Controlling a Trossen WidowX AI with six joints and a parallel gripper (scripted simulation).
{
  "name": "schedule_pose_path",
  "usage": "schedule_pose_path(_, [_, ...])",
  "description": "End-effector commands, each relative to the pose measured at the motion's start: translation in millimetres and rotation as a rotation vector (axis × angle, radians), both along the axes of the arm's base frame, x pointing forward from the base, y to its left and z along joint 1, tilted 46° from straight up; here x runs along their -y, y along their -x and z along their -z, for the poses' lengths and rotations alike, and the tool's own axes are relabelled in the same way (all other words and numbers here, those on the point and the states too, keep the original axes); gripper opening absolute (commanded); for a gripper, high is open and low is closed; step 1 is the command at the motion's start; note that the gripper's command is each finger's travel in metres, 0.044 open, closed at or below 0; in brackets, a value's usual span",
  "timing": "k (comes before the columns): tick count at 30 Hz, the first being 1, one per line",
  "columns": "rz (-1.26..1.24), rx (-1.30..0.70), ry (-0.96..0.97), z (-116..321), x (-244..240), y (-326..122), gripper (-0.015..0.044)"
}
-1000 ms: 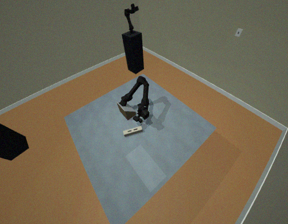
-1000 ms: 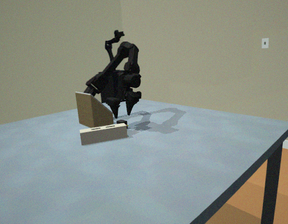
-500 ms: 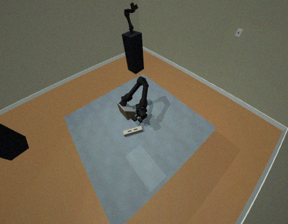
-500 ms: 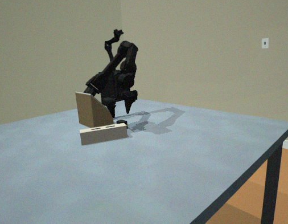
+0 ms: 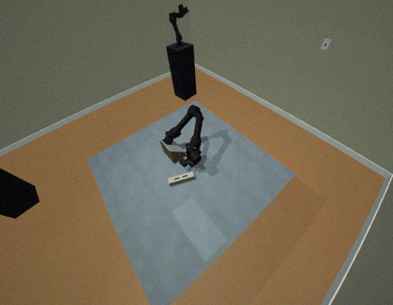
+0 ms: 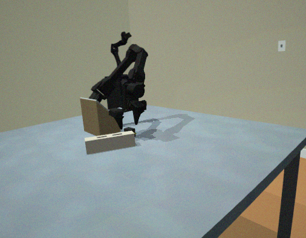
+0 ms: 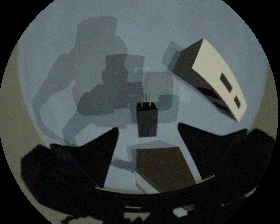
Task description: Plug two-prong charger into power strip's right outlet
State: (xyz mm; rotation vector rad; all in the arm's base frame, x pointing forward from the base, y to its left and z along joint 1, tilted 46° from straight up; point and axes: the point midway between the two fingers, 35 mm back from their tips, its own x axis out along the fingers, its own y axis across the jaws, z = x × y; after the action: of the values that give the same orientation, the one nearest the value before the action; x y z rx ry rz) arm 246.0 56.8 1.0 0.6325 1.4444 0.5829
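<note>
The black two-prong charger (image 6: 129, 129) (image 7: 147, 122) lies on the table behind the strip's right end in the exterior view. Its two gold prongs point toward the top of the wrist view. The cream power strip (image 5: 181, 180) (image 6: 110, 144) (image 7: 207, 61) has two dark outlets in its top face and stands at the upper right in the wrist view. My gripper (image 5: 188, 164) (image 6: 129, 126) (image 7: 148, 128) is open and empty, fingers pointing down. Its fingertips are just above the charger, one on each side in the wrist view. In the top view the arm hides the charger.
A brown wedge-shaped block (image 5: 172, 153) (image 6: 90, 117) (image 7: 162, 164) stands close behind the strip, near the charger and the left finger in the exterior view. A black pedestal (image 5: 182, 72) with another arm stands beyond the table (image 5: 241, 173) (image 6: 182, 177).
</note>
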Motion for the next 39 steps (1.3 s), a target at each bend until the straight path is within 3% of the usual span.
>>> schedule_pose_path(1, [0.005,-0.008,-0.006,5,-5,0,0.0440])
schedule_pose_path(23, [0.004,-0.008,-0.010,28,-29,-2,0.0440])
schedule_pose_path(35, [-0.001,-0.001,-0.004,25,-27,-3,0.0125])
schedule_pose_path(39, [-0.001,-0.001,-0.004,25,-27,-3,0.0098])
